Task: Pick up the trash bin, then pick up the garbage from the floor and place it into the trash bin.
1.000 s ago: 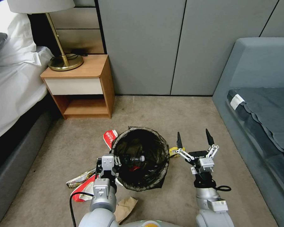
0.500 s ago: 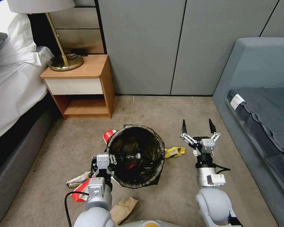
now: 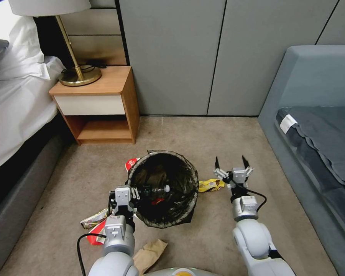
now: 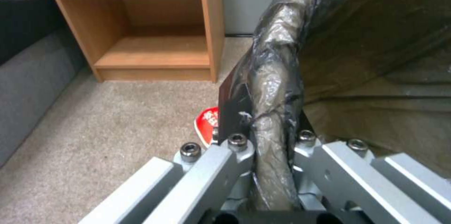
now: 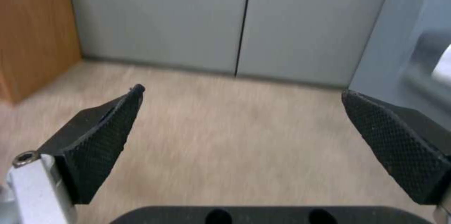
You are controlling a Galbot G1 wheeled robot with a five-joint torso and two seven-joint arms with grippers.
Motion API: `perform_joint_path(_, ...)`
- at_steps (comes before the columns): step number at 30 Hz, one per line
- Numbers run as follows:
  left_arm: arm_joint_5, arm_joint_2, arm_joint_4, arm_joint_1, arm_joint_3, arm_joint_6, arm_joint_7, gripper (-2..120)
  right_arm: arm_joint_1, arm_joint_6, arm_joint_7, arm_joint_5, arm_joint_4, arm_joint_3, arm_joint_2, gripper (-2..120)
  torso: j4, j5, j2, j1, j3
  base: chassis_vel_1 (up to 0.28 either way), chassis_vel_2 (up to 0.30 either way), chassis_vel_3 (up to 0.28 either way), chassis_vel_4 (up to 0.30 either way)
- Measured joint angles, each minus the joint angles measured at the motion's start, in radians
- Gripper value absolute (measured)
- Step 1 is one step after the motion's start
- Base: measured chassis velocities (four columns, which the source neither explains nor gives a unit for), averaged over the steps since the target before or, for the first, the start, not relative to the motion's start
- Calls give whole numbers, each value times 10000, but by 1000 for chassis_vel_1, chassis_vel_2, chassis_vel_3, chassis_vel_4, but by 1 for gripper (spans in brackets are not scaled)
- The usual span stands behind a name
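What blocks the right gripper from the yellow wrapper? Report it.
Nothing visible does. The right gripper hangs open beside the yellow wrapper, with bare floor around them. The trash bin, clamped at its rim by the left gripper, sits on the wrapper's other side.

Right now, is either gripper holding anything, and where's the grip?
The left gripper is shut on the bin, pinching its liner-wrapped rim on the near-left side. The right gripper is open and holds nothing.
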Motion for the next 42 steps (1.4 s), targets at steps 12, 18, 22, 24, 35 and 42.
perform_joint_path(12, 100, -45, 175, 7, 113, -4, 4, 0, 952, -1791, 436, 884, -1704, -318, 271, 100, 0, -1, 0, 0, 0, 0, 0, 0, 0)
perform_joint_path(18, 132, -52, 277, 7, 152, -4, 8, 0, 1841, -1356, 336, 884, -3355, -272, 457, 100, -1, -1, 0, 0, 0, 0, 0, 0, 0)
perform_joint_path(22, 168, -64, 342, 4, 180, -8, 11, 0, 2439, -814, 72, 617, -4543, -139, 546, 100, 1, -1, 0, 0, 0, 0, 0, 0, 0)
perform_joint_path(24, 174, -68, 362, 0, 187, -9, 12, 0, 2657, -710, -21, 598, -5065, -88, 587, 100, -1, -1, 0, 0, 0, 0, 0, 0, 0)
perform_joint_path(35, 228, -80, 367, 10, 241, 5, 11, 0, 3233, -110, -406, 604, -6753, -18, 640, 100, 0, -1, 0, 0, 0, 0, 0, 0, 0)
perform_joint_path(42, 267, -89, 371, 25, 264, 7, 9, 0, 3043, 15, -420, 644, -6940, 32, 753, 100, 0, 0, 1, 0, 0, 0, 0, 0, 0)
